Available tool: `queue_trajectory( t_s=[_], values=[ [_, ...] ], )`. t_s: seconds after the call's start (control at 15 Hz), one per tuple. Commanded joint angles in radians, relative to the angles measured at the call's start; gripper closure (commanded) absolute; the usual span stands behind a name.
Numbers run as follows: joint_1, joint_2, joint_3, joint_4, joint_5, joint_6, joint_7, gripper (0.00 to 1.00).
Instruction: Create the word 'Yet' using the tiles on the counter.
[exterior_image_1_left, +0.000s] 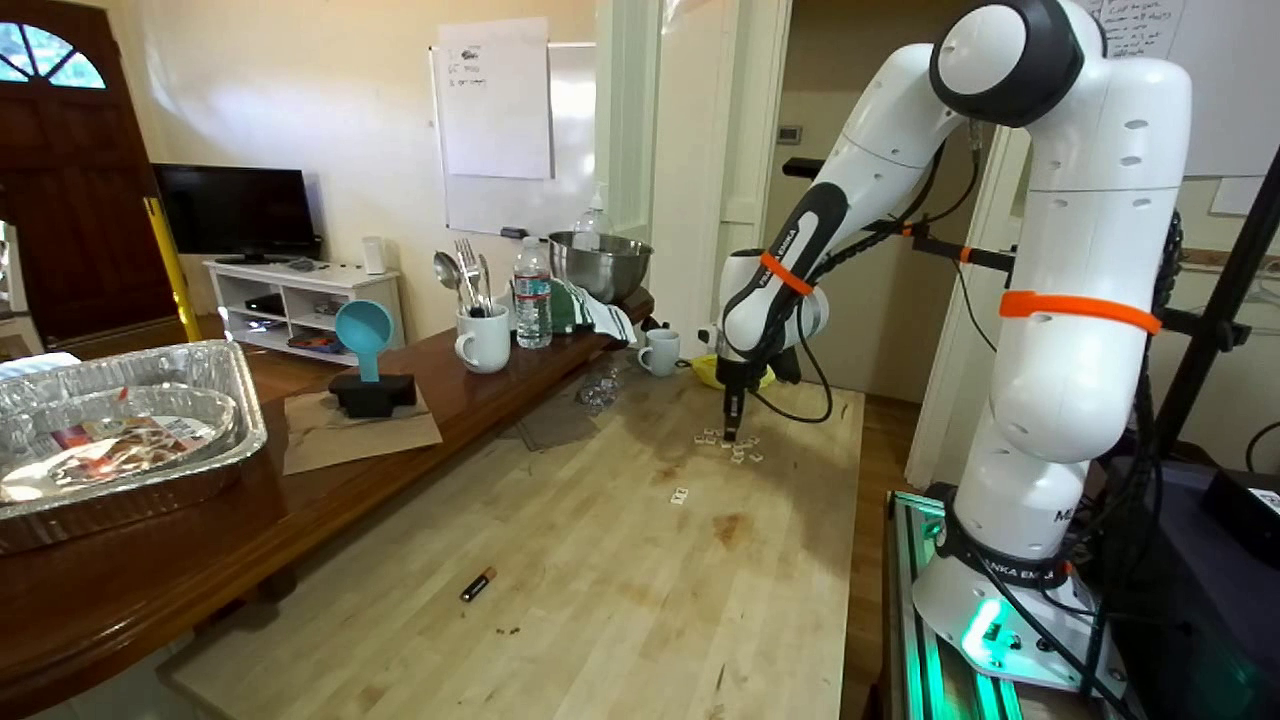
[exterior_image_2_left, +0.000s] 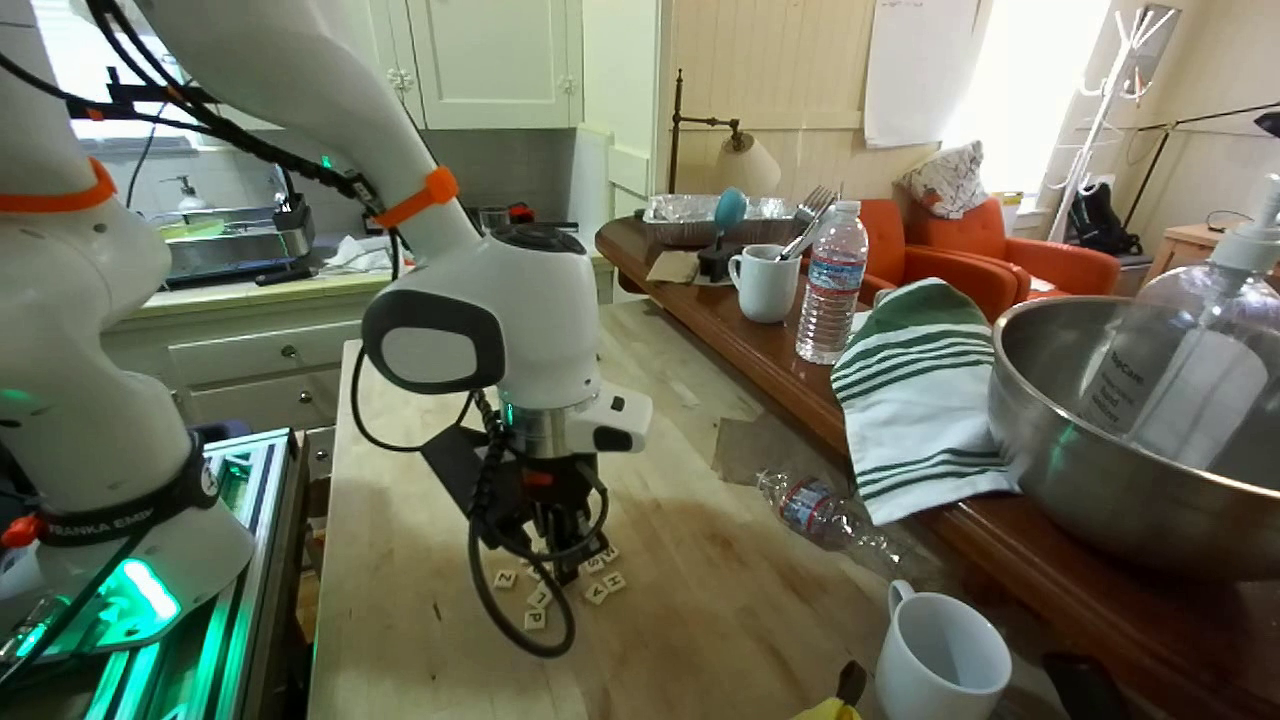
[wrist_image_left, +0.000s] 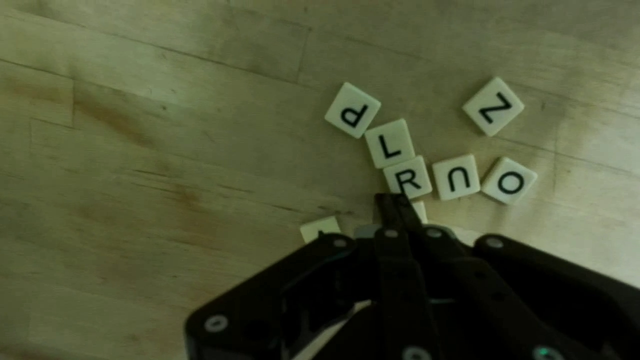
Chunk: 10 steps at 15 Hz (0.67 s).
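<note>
Fingers (wrist_image_left: 384, 212) meet near tiles (wrist_image_left: 391, 143) reading L, R, U, O.

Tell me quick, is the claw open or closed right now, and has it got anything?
Claw: closed, with nothing visible in its grip.

Tiles (wrist_image_left: 494, 106) on counter (exterior_image_1_left: 600, 570), table (exterior_image_1_left: 222, 540) alongside

In the wrist view R (wrist_image_left: 407, 176) lies below L (wrist_image_left: 389, 143), U (wrist_image_left: 456, 177) right of R, O (wrist_image_left: 509, 180) right of U. In an exterior view the table runs left of the counter; tray (exterior_image_1_left: 165, 368) and mug (exterior_image_1_left: 487, 345) stand on it, cutlery (exterior_image_1_left: 468, 272) in the mug
</note>
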Motion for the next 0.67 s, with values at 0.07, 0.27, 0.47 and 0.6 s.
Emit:
queue_trajectory(
  t_s=[0.07,0.27,0.47,0.6],
  values=[
    [-0.025,0.026,0.024,0.009,0.011,0.017,-0.031,1.00],
    [-0.026,0.025,0.030,0.008,0.010,0.018,-0.032,1.00],
    [-0.024,0.025,0.037,0.006,0.008,0.018,-0.031,1.00],
    [-0.023,0.027,0.040,0.006,0.007,0.018,-0.030,1.00]
  ],
)
